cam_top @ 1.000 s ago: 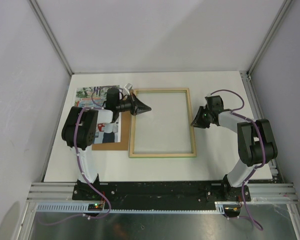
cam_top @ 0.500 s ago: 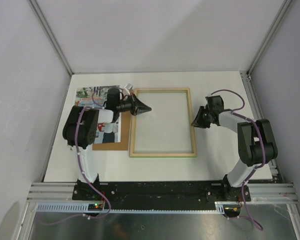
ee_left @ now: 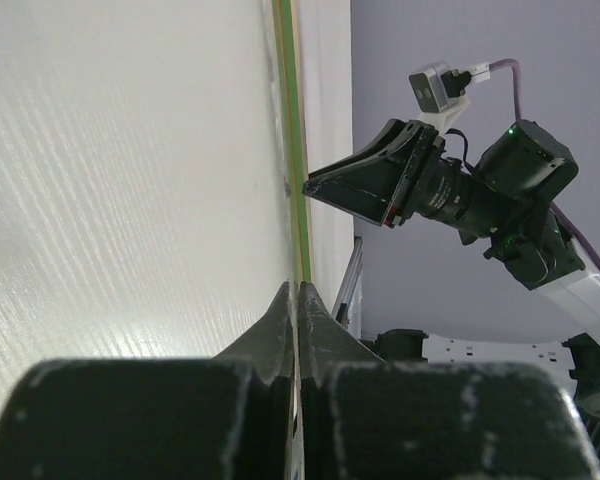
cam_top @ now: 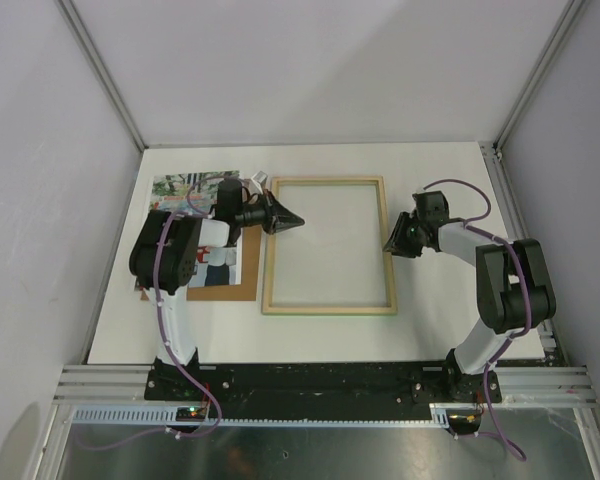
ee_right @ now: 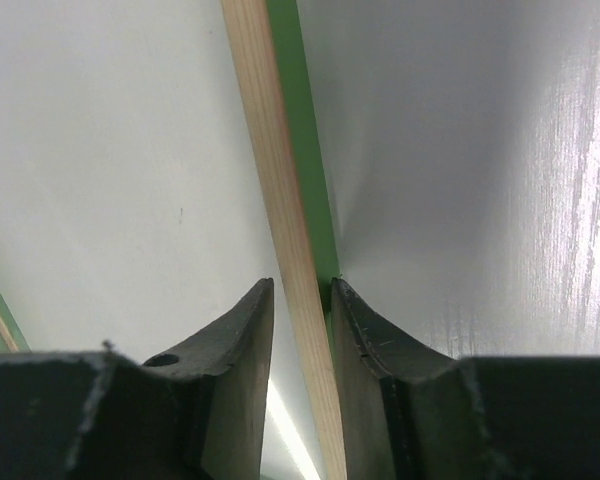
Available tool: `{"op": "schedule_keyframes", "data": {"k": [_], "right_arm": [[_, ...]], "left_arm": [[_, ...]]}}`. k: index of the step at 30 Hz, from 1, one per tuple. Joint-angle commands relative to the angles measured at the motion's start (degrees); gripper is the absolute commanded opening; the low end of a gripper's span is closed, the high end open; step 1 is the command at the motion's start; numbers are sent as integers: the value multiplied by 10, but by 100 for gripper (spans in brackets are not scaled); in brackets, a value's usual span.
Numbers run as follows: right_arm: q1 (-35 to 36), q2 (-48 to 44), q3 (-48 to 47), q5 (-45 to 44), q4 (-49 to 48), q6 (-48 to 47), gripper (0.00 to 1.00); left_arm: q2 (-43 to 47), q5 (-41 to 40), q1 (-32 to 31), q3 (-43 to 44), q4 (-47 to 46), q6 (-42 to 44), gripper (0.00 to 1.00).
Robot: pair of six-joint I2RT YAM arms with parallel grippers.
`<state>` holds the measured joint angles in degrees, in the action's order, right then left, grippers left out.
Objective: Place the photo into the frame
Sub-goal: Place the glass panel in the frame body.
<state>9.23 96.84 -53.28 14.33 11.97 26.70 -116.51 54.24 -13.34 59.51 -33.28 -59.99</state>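
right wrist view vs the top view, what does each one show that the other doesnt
Only the right wrist: the frame's rail runs between the right gripper's open fingers, pale wood on top, green along one side. Only the top: the whole frame lying flat, the photo on a brown board at its left, and the shut left gripper at its left rail. Both: the right gripper at the frame's right rail.

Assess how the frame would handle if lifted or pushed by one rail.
Probably stiff but light: the frame is thin wooden rails around an apparently open middle. Lifted by the one rail the right hand straddles, it would likely tilt. Flat on the smooth table, it should slide and pivot easily.
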Motion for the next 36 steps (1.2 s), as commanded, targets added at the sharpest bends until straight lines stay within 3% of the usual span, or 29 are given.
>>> {"op": "schedule_keyframes", "data": {"k": [1,12,17,26,36], "right_arm": [[-7,-34,-4,-9,6,-6,36],[-35,-70,-8,-38,21,2,39],[-13,-91,-8,-52,30,0,41],[163,-146,-64,-148,59,12,52],[392,-56,-209,-334,105,22,71]], "left_arm": [[-3,16,-12,13,-11,3,0],[-2,15,-13,11,-11,3,0],[-3,14,-15,11,-11,3,0],[-6,13,-17,9,-11,3,0],[-8,12,-19,10,-11,2,0]]}}
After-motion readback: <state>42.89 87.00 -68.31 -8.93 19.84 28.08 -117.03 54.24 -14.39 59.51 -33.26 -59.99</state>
